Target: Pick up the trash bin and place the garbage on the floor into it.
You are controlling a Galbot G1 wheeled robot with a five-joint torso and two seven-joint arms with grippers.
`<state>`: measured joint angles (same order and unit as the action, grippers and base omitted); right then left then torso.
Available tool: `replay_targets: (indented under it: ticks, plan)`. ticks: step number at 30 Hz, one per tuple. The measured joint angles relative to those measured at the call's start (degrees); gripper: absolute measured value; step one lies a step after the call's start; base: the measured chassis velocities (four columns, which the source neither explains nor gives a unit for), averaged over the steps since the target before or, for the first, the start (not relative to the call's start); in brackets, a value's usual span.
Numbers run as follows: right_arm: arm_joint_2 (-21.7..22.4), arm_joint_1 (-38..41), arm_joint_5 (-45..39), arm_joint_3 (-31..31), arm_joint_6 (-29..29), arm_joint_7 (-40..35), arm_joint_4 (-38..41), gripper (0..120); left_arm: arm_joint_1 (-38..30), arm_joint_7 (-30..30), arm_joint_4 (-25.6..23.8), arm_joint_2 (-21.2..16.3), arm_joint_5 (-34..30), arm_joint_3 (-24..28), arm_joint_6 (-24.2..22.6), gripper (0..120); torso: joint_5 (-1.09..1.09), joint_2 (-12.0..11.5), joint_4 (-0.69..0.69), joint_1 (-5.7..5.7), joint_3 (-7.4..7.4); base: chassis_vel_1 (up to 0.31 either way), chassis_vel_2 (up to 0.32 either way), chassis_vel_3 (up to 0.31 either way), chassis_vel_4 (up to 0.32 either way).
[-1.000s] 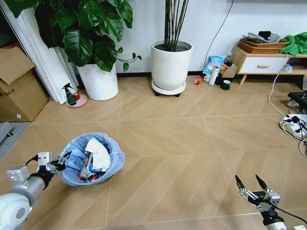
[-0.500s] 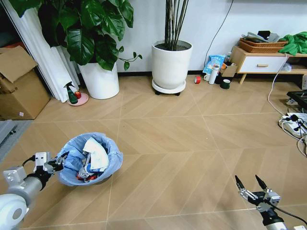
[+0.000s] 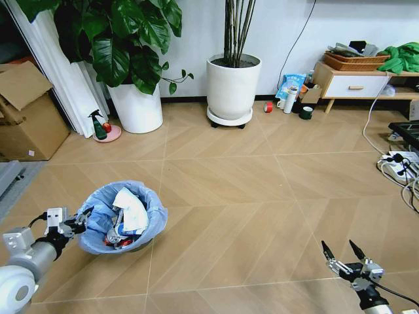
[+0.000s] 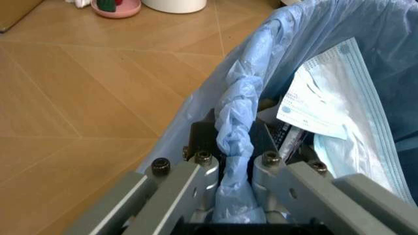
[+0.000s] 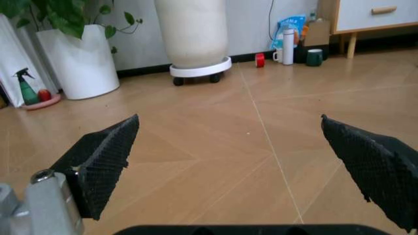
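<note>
Background: two white plant pots [image 3: 234, 88] stood at the far wall, one on a wheeled base. Green spray bottle [image 3: 98, 125] sat beside the left pot, cardboard box [image 3: 27, 114] far left. Wooden cabinet [image 3: 357, 82] far right, power strip [image 3: 397, 165] with cables near it.

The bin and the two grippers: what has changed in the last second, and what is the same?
The left gripper stays shut on the rim of the bin and has hardly moved it in the head view. The camera has also shifted a bit, so the plants and the room sit slightly differently. The right gripper stays open and low on the right. The garbage stays inside the bin.
</note>
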<state>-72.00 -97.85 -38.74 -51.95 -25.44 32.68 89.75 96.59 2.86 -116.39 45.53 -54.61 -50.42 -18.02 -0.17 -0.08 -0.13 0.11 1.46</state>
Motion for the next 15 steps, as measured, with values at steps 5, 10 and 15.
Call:
replay_targets:
  ticks: [5,10,15]
  plan:
    - [0.1,-0.2,-0.3,-0.2,0.0,0.0,0.2,100,0.2,0.0,-0.2,0.2,0.0,0.0,0.0,1,0.00,0.0,0.01,-0.01,0.00,0.103,-0.096,-0.093,0.092]
    - [0.1,-0.3,-0.4,-0.3,0.0,0.1,0.2,100,0.2,0.0,-0.1,0.2,0.0,0.1,0.0,1,0.00,0.0,0.00,-0.01,0.00,0.095,-0.095,-0.095,0.083]
    - [0.2,-0.3,-0.4,-0.3,0.0,0.2,0.3,100,-0.2,0.0,0.2,-0.1,-0.1,0.2,0.0,1,0.00,0.0,0.01,0.00,0.00,0.086,-0.066,-0.071,0.073]
